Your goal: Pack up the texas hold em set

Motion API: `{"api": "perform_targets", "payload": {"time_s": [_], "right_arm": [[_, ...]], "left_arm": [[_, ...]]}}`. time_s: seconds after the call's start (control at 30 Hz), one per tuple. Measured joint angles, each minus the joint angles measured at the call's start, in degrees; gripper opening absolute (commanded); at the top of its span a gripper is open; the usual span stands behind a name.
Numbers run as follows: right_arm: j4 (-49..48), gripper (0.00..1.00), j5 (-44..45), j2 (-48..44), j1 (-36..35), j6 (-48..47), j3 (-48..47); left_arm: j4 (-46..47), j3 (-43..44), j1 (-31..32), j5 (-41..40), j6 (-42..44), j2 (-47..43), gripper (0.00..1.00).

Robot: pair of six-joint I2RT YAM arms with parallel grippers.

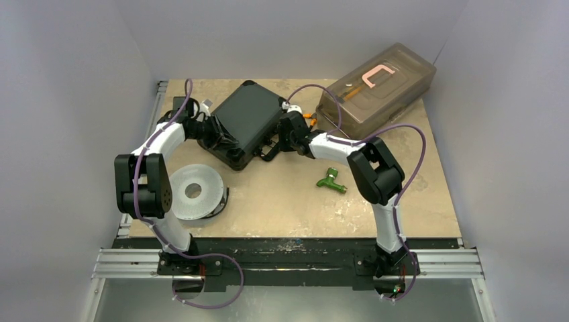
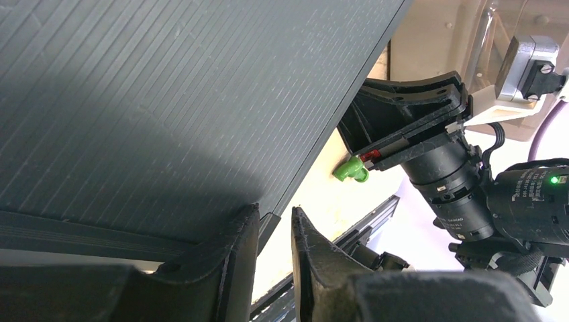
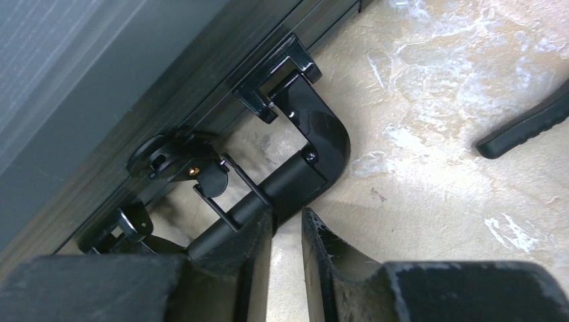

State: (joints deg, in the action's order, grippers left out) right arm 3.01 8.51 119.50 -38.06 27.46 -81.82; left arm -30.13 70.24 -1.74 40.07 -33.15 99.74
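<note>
Beside the black case (image 1: 247, 119), left claw (image 2: 274, 215) narrow at its edge, right claw (image 3: 286, 218) narrow by handle (image 3: 323, 134)

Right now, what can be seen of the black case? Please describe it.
The black case lies closed and flat on the table, turned at an angle. Its lid looks like hard plastic with fine ribs. A glossy handle and a latch sit on its right side. The left tool is at its left edge, the right tool beside the handle.
</note>
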Motion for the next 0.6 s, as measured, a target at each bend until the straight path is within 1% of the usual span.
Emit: {"api": "perform_targets", "payload": {"time_s": [0.13,0.17,0.23,0.37,0.6], "right_arm": [[0.2,0.32,0.24,-0.68,0.24,0.66,1.03],[-0.04,0.39,-0.48,-1.14,0.46,1.44,1.77],[-0.28,0.41,-2.08,-2.12,1.05,3.61,2.97],[-2.62,0.41,-5.7,-2.99,3.21,9.46,4.87],[-8.07,0.32,-12.33,-1.99,5.29,17.9,5.99]], "left_arm": [[0.0,0.0,0.0,0.04,-0.02,0.0,0.27],[0.0,0.0,0.0,0.09,-0.02,0.0,0.28],[0.07,0.0,0.0,0.31,-0.02,0.0,0.3],[0.22,0.02,-0.02,0.81,-0.02,0.0,0.3],[0.31,0.02,-0.02,1.09,-0.02,0.0,0.31]]}}
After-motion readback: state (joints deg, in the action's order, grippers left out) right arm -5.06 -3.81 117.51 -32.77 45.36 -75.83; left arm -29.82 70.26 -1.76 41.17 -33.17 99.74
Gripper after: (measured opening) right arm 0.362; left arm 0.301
